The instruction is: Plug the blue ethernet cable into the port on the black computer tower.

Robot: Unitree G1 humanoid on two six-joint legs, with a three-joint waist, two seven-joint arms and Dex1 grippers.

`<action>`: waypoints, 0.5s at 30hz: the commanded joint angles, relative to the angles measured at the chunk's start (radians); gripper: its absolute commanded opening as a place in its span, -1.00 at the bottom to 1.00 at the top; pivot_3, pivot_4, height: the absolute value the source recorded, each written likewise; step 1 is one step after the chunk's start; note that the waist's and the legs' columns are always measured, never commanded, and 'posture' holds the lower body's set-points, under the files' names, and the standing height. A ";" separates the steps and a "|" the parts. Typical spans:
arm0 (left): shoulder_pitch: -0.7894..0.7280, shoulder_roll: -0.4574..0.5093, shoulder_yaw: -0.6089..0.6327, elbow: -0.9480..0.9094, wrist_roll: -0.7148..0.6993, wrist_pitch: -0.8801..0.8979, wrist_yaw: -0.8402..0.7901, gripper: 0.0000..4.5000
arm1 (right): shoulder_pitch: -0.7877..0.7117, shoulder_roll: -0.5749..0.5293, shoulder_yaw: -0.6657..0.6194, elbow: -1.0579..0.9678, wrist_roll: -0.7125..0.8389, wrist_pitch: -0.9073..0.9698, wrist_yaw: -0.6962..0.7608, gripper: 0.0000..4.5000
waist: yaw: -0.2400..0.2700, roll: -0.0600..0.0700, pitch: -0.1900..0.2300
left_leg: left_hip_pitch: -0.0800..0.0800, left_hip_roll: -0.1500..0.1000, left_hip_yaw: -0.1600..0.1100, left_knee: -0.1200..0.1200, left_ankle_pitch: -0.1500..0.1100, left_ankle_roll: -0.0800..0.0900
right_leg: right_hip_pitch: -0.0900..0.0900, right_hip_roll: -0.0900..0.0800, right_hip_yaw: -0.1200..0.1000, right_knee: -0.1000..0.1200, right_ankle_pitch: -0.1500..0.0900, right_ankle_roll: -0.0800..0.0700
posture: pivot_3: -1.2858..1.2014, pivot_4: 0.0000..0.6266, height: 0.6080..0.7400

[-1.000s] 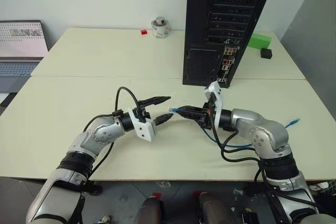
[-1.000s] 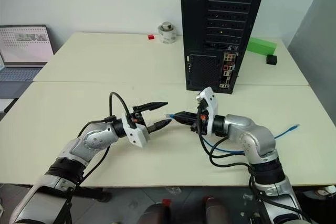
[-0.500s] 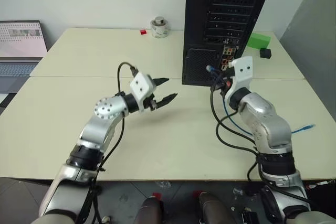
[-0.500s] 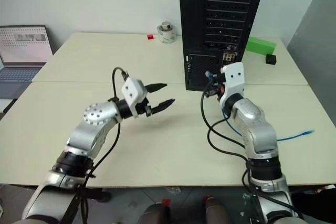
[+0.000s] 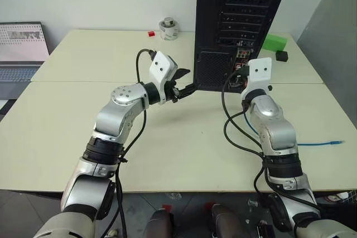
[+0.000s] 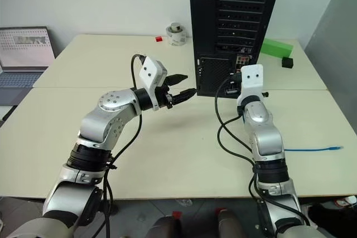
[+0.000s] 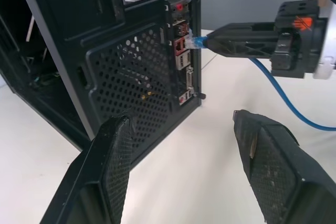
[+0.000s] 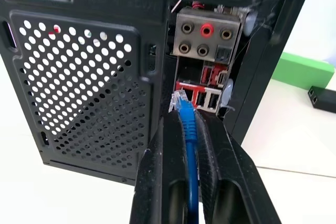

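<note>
With the plug this close to the I/O strip, the main risk is misalignment. The right tool (image 8: 190,129) is clenched on the blue ethernet cable (image 8: 189,145) just behind its clear plug, and the plug tip sits right at the coloured connector strip on the back of the black computer tower (image 5: 240,15). From the right wrist view I can't tell whether it's already touching a socket or just short of one.

Failure modes I'd watch:
- Wrong socket. The red USB-style ports (image 8: 202,95) and audio jacks (image 8: 205,38) are packed tight around the plug tip. A small lateral error would push the plug into a neighbour or against the metal plate.
- Plug yaw. Only a short bit of cable sticks out past the fingers, but it's flexible; pushing off-axis could bend it instead of seating it.
- Latch orientation. I can't make out which side the clip faces; if it's wrong the plug won't go in.
- Cable drag. The slack trails over the worktop (image 5: 184,149) toward 4 o'clock from the tower, with the far end (image 5: 336,142) near the worktop edge. A snag there could tug the plug sideways.
- Left tool (image 7: 184,166) is released and holding nothing, hovering near the tower's mesh vent (image 7: 142,77), at about 9 o'clock from the right tool. Any drift toward the ports risks a collision.
</note>
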 commanded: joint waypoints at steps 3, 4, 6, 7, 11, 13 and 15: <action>-0.028 -0.011 0.026 -0.031 0.025 0.001 0.011 0.39 | -0.044 0.021 -0.042 0.013 0.004 -0.045 -0.023 -1.00 | 0.000 0.000 0.000 | 0.000 0.000 0.000 0.000 0.000 0.000 | 0.000 0.000 0.000 0.000 0.000 0.000 | 0.03 -0.52 1.00; -0.028 -0.012 0.027 -0.030 0.029 0.000 0.013 0.39 | -0.048 0.025 -0.046 0.020 0.004 -0.050 -0.025 -1.00 | 0.000 0.000 0.000 | 0.000 0.000 0.000 0.000 0.000 0.000 | 0.000 0.000 0.000 0.000 0.000 0.000 | 0.03 -0.52 1.00; -0.029 -0.015 0.030 -0.031 0.034 0.003 0.014 0.39 | -0.054 0.030 -0.053 0.032 0.004 -0.057 -0.029 -1.00 | 0.000 0.000 0.000 | 0.000 0.000 0.000 0.000 0.000 0.000 | 0.000 0.000 0.000 0.000 0.000 0.000 | 0.03 -0.52 1.00; -0.029 -0.015 0.032 -0.032 0.036 0.004 0.013 0.39 | -0.056 0.033 -0.055 0.036 0.004 -0.060 -0.031 -1.00 | 0.000 0.000 0.000 | 0.000 0.000 0.000 0.000 0.000 0.000 | 0.000 0.000 0.000 0.000 0.000 0.000 | 0.03 -0.52 1.00; -0.029 -0.015 0.034 -0.036 0.041 0.009 0.013 0.39 | -0.065 0.039 -0.060 0.056 0.009 -0.070 -0.033 -1.00 | 0.000 0.000 0.000 | 0.000 0.000 0.000 0.000 0.000 0.000 | 0.000 0.000 0.001 0.000 0.000 0.000 | 0.03 -0.52 1.00; -0.029 -0.014 0.036 -0.038 0.044 0.013 0.013 0.39 | -0.069 0.042 -0.058 0.064 0.009 -0.074 -0.032 -1.00 | 0.000 0.000 0.000 | 0.000 0.000 0.000 0.000 0.000 0.000 | 0.000 0.000 0.001 0.000 0.000 0.000 | 0.03 -0.52 1.00; -0.029 -0.014 0.038 -0.040 0.046 0.015 0.012 0.39 | -0.072 0.046 -0.056 0.069 0.010 -0.075 -0.032 -1.00 | 0.000 0.000 0.000 | 0.000 0.000 0.000 0.000 0.000 0.000 | 0.000 0.000 0.001 0.000 0.000 0.000 | 0.03 -0.52 1.00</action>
